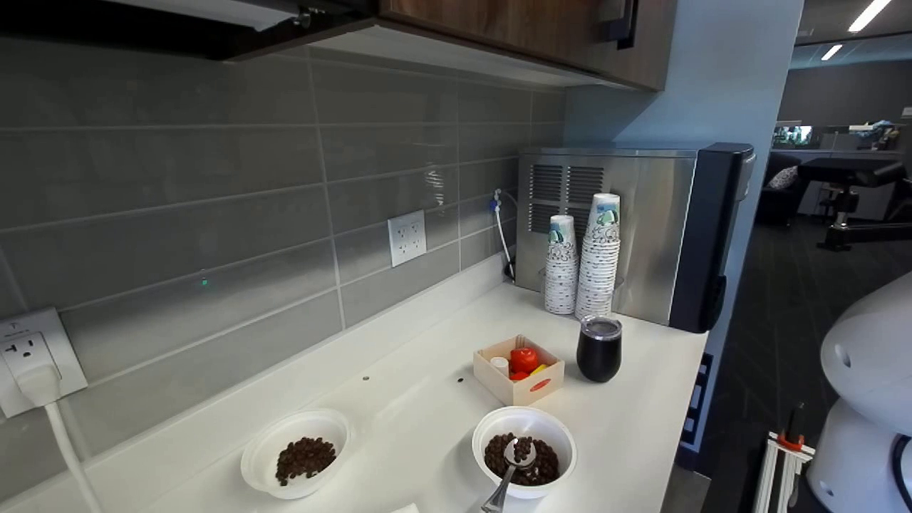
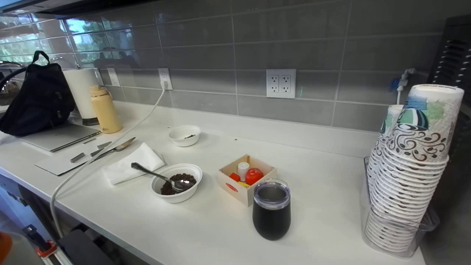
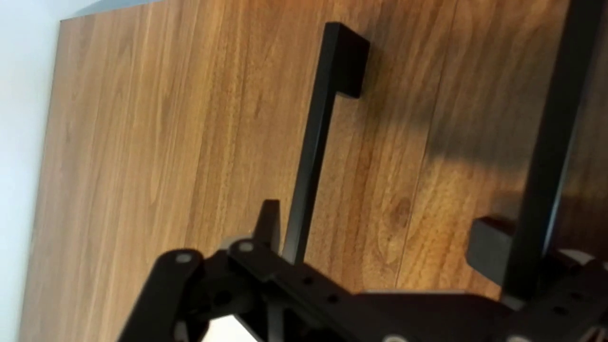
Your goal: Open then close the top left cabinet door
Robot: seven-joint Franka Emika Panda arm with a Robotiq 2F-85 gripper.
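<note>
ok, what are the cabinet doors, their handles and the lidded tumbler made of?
Cabinet doors: wood veneer or laminate, satin; visible brown grain, can't tell which. Handles: probably metal, low-sheen black; square-edged, evenly dark, plastic possible. Tumbler: maybe coated steel; evenly black, soft sheen. Its lid looks clear plastic: see-through, glossy.

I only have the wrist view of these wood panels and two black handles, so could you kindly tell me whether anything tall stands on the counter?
Observer: Yes, two stacks of paper cups, in both exterior views.
Operator: Thank you; are they standing loose?
Observer: In an exterior view, a clear tray surrounds the base of the nearer stack.
Operator: And could anything else there spill, please?
Observer: Possibly; a white bowl holds loose brown bits, with a spoon in it.
</note>
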